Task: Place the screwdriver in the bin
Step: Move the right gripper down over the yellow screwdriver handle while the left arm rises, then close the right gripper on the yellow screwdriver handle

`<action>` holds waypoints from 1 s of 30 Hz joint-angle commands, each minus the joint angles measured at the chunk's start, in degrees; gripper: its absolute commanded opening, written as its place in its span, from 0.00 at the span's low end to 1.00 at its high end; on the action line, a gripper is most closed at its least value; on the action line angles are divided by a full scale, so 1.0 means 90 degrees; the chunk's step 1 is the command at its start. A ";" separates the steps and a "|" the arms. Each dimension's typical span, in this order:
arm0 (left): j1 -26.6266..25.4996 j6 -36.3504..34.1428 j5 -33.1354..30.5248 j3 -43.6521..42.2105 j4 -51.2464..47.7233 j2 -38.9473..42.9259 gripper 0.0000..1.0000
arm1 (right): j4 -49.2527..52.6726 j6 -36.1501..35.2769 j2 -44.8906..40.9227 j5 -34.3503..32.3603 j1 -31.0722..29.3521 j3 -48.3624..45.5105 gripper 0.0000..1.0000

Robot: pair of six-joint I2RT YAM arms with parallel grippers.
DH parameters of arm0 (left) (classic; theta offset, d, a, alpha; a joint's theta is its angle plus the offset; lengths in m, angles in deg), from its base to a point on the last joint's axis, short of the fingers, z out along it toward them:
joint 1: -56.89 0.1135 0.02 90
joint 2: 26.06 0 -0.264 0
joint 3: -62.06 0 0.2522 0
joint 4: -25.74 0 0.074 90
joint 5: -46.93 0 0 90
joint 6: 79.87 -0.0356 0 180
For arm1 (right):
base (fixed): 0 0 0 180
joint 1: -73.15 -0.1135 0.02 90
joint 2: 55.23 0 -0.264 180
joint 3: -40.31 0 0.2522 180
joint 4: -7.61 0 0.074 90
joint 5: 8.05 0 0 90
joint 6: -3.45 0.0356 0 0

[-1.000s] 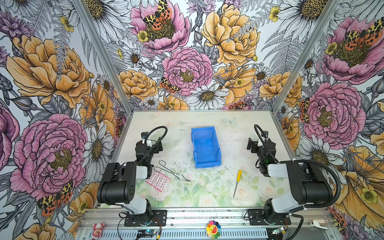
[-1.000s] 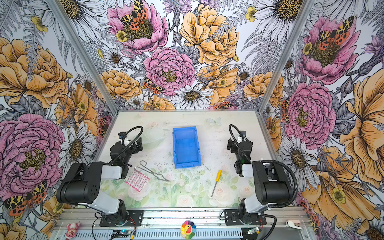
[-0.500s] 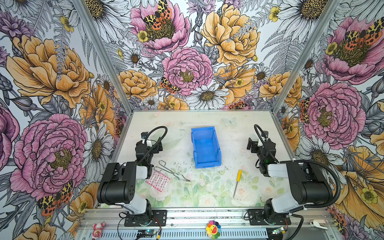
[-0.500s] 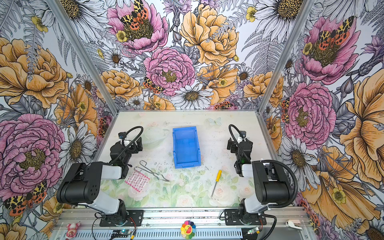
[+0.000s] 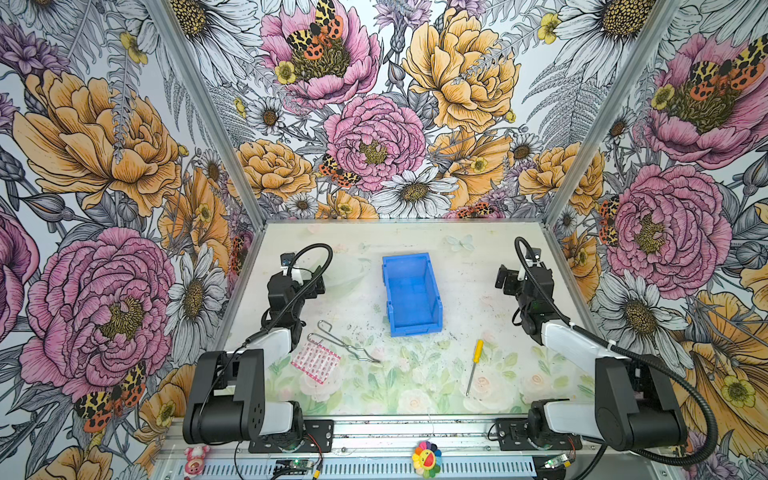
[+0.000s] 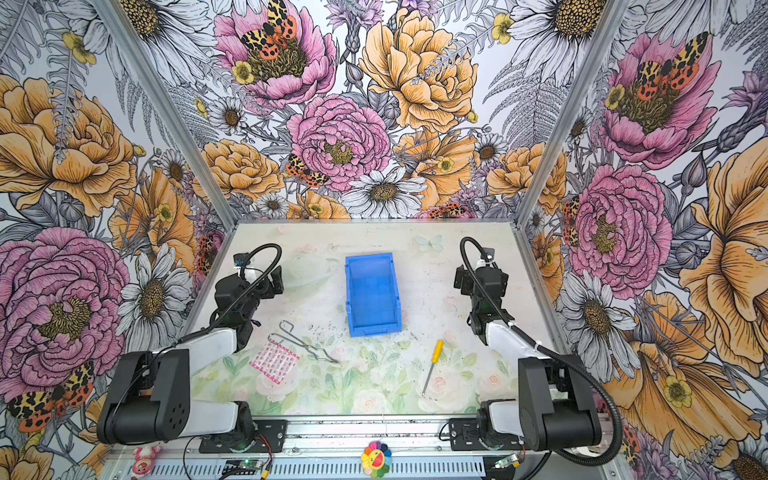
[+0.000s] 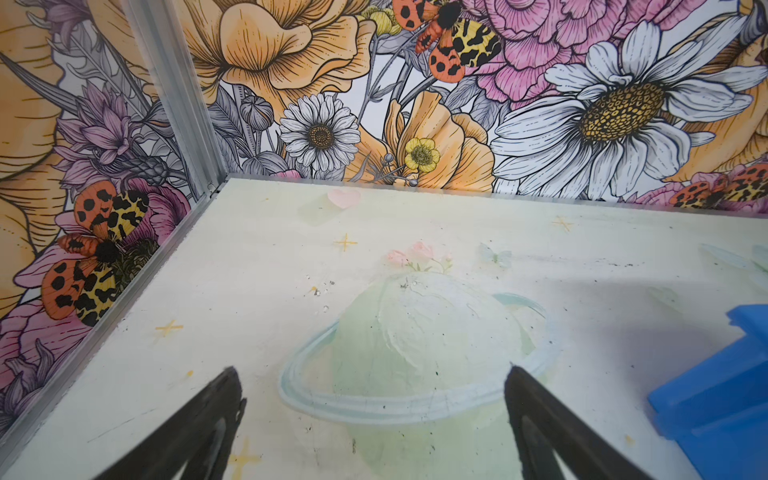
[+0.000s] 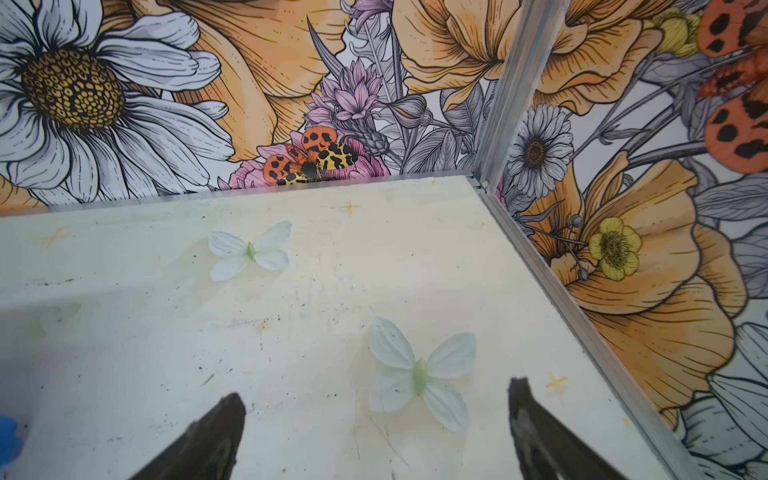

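The screwdriver [image 5: 474, 365] [image 6: 432, 365], yellow-handled with a thin silver shaft, lies flat on the table at the front right, in both top views. The blue bin [image 5: 411, 293] [image 6: 372, 293] stands empty mid-table, its low lip toward the front; a corner of the bin [image 7: 719, 395] shows in the left wrist view. My left gripper [image 5: 316, 282] [image 7: 370, 374] is open over bare table, left of the bin. My right gripper [image 5: 502, 278] [image 8: 376, 386] is open over bare table, right of the bin and behind the screwdriver. Neither holds anything.
Bent silver wire tongs [image 5: 345, 343] and a pink-and-white patterned square [image 5: 316, 361] lie at the front left, near the left arm. Floral walls with metal corner posts close in the table on three sides. A painted butterfly [image 8: 419, 374] marks the table under the right gripper.
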 commanded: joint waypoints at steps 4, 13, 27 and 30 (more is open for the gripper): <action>-0.0740 0.0291 -0.0698 0.0480 -0.2441 0.0711 0.99 | 0.3887 0.1821 -0.0106 -0.0176 -0.0299 0.1113 0.99; -0.1312 0.1071 0.0304 0.0736 -0.3805 0.1691 0.99 | 0.4967 0.3178 -0.0068 0.0898 -0.1470 0.0847 0.99; -0.3194 0.1015 0.0908 0.0302 -0.3965 0.2892 0.99 | 0.5408 0.3868 0.0229 0.1163 -0.2795 0.0254 0.97; -0.3333 0.1081 0.0824 0.0275 -0.4037 0.3009 0.99 | 0.5388 0.3980 0.0369 0.1116 -0.2986 0.0194 0.90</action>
